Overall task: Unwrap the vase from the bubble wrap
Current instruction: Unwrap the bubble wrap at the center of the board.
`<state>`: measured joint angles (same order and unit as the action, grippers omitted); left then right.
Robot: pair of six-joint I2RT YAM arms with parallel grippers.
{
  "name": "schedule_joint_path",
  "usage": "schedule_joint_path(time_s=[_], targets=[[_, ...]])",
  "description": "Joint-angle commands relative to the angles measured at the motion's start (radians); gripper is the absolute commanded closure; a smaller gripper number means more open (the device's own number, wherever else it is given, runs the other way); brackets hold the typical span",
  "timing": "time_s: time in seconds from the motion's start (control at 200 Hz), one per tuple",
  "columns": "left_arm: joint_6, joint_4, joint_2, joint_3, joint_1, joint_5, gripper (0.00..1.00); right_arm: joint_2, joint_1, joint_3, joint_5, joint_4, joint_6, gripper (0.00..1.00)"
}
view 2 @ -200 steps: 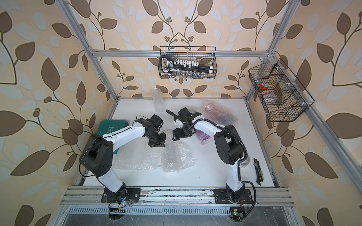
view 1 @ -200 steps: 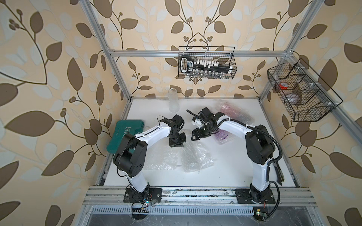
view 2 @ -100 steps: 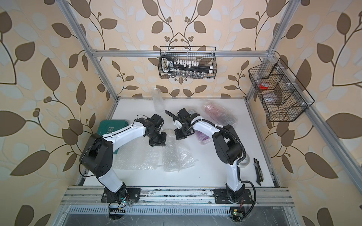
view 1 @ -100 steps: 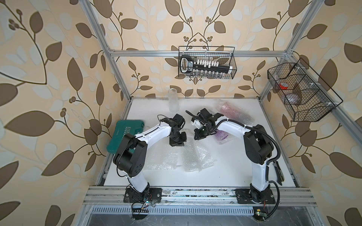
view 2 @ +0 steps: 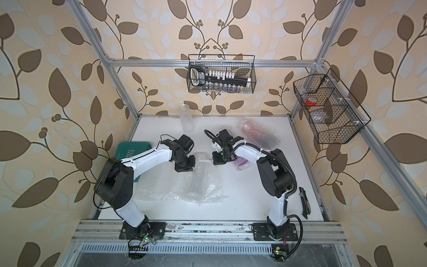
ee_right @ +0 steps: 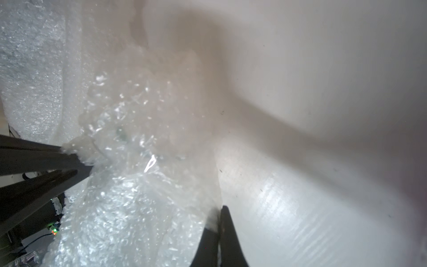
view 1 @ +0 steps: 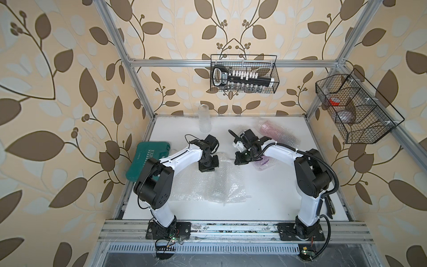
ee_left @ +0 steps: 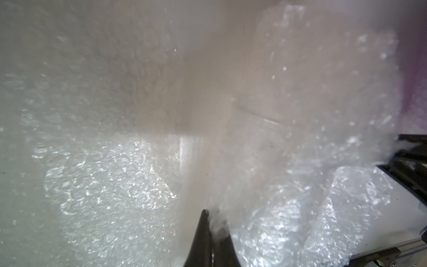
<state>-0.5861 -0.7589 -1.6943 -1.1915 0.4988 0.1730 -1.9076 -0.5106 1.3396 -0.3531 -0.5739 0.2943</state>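
Bubble wrap (view 1: pixel 221 185) lies clear and crinkled on our smooth white worktop (view 1: pixel 265 208), spread between the two arms. Our left fingers (ee_left: pixel 202 228) are clenched on a bunched fold of it, and our right fingers (ee_right: pixel 227 228) are pinched onto its thin edge. Beyond sit a pinkish wrapped bundle (view 1: pixel 275 134) and an upright glass cylinder (view 1: pixel 204 118), then wire baskets (view 1: pixel 243 74) on leaf-patterned walls (view 1: pixel 69 69)

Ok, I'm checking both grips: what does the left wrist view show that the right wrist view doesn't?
Clearer in the left wrist view: a purple blur beyond the bubble wrap. Only the right wrist view: a wide stretch of bare table. Both: the crinkled wrap, the left gripper shut on it, and part of the other arm's gripper.
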Motion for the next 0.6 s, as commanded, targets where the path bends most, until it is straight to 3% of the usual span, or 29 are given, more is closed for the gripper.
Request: schedule_joint_path(time_s=[0.0, 0.27, 0.365, 0.44, 0.5, 0.54, 0.595], targets=[[-0.002, -0.105, 0.034, -0.01, -0.013, -0.14, 1.0, 0.04, 0.037, -0.05, 0.055, 0.005, 0.062, 1.0], [0.008, -0.12, 0.065, -0.005, -0.012, -0.139, 1.0, 0.035, 0.037, -0.053, 0.043, 0.015, 0.079, 1.0], [0.028, -0.139, 0.061, -0.021, -0.013, -0.108, 1.0, 0.044, 0.034, -0.041, 0.046, -0.003, 0.073, 0.74], [0.045, -0.195, 0.045, -0.058, -0.011, -0.116, 0.62, 0.071, 0.029, -0.028, 0.08, -0.031, 0.055, 0.61], [0.069, -0.222, 0.059, -0.084, -0.005, -0.132, 0.37, 0.104, 0.022, -0.018, 0.121, -0.071, 0.037, 0.55], [0.085, -0.231, 0.079, -0.099, 0.002, -0.139, 0.25, 0.13, 0.017, -0.017, 0.149, -0.092, 0.028, 0.52], [0.099, -0.251, 0.103, -0.128, 0.018, -0.143, 0.17, 0.172, 0.014, -0.026, 0.167, -0.114, 0.022, 0.49]])
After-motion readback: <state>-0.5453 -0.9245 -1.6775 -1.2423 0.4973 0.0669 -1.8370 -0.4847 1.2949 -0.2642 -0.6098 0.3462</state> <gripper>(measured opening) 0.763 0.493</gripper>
